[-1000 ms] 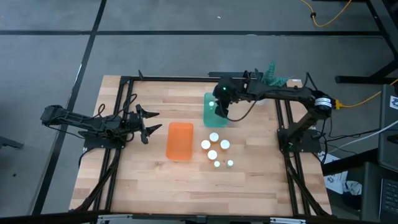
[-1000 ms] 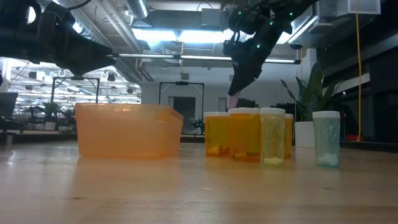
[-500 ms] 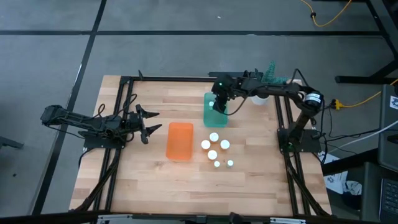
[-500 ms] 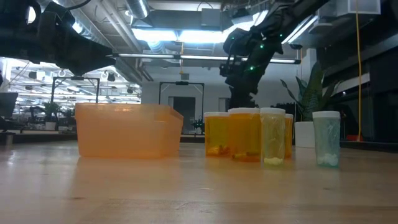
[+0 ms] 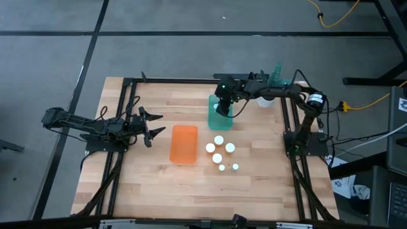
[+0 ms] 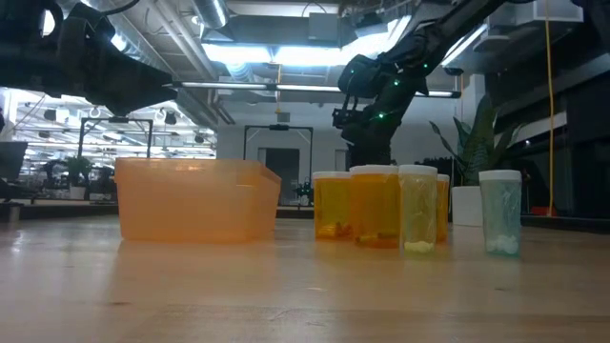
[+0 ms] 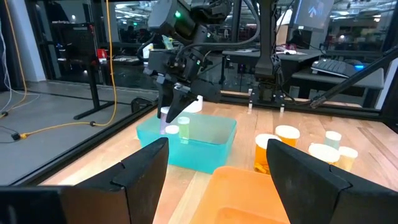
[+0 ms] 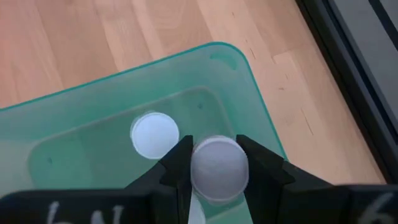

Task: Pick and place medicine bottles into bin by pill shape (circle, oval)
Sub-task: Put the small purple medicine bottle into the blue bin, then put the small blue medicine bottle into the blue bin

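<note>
My right gripper is over the teal bin at the far middle of the table, shut on a white-capped medicine bottle. Another bottle stands on the bin's floor beside it. The bin also shows in the left wrist view. Several more bottles stand in a group on the table between the teal bin and the near edge. The orange bin lies left of them. My left gripper is open and empty, left of the orange bin. My right gripper pinches the bottle between its two fingers, one on each side just under the white cap. The fingers come from above, pointing down. The bottle stands upright inside the teal bin's walls; whether its base touches the floor is hidden.
A white plant pot with a green plant stands at the far right, close to my right arm. The table frame's black rails run along both sides. Bare wood lies along the near edge.
My right gripper has gone down into the teal bin with the bottle and a little toward the table's far edge, staying shut on it. The bottle has gone from above the bin to between its walls.
</note>
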`<state>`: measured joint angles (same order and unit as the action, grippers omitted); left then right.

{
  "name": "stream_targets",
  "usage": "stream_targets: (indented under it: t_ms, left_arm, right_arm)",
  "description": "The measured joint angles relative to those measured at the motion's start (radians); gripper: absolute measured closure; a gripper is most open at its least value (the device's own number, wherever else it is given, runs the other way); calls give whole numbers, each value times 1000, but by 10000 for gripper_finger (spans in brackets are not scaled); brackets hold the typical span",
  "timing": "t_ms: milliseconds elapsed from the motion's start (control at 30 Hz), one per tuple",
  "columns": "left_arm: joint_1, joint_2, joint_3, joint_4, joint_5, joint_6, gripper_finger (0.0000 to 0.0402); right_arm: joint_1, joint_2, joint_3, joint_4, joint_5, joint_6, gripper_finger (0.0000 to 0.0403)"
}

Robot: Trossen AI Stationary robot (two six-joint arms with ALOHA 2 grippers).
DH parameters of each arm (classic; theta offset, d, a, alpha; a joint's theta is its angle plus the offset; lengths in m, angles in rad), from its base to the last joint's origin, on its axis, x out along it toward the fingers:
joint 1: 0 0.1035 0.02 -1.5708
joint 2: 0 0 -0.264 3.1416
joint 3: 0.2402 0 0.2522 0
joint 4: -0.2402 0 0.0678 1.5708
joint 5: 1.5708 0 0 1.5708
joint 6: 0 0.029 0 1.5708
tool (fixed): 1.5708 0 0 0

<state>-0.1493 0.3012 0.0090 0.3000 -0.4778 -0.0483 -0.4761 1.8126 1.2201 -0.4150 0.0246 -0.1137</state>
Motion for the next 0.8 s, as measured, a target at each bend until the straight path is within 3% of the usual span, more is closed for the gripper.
stream_targets:
  t_ms: [433, 800]
  left_arm:
    - [0, 0, 0, 0, 0, 0, 139]
    - [0, 0, 0, 0, 0, -1, 139]
  right_arm:
    - [-2, 0, 0, -15, 1, 0, 257]
    - [-2, 0, 0, -15, 1, 0, 256]
